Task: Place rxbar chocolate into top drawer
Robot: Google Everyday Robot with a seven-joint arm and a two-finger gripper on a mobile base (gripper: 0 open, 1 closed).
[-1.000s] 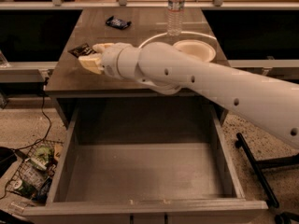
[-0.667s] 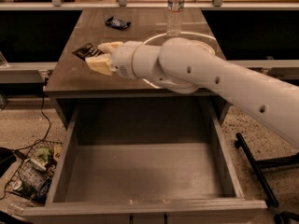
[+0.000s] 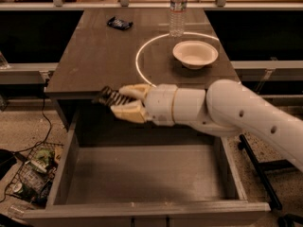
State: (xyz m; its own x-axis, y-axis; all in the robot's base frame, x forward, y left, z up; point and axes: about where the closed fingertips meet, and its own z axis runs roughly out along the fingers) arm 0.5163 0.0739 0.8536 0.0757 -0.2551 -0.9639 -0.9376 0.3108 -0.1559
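In the one camera view, we are seeing the arm reaching in from the right edge of the frame toward the centre. The gripper [image 3: 118,99] is hanging just in front of the front edge of the table [image 3: 94,56], above the back part of the open drawer [image 3: 142,174]. Its two pale fingers [image 3: 135,90] are pinching the bar [image 3: 107,96] from above and below. The dark wrapper is sticking out to the left, off every surface.

A second ago we were seeing the same gripper, with the bar in it, over the left part of the tabletop. Since then it has come away from the table toward the lower part of the frame, and the bar is now sitting over the drawer's mouth instead of over wood. We are reading this as the carry nearly finishing: the pick is done and the bar is arriving above its target, but it is not yet inside.

The drawer is standing fully pulled out across the lower half of the frame, its flat floor bare. What we are judging to remain is a short descent and a release. The bar is hanging close to the left wall, so a drop here could be catching the edge.

Further up the frame, the bowl [image 3: 195,53], the water bottle [image 3: 177,11] and the small dark wrapper [image 3: 119,22] are resting on the table, well apart from the gripper.
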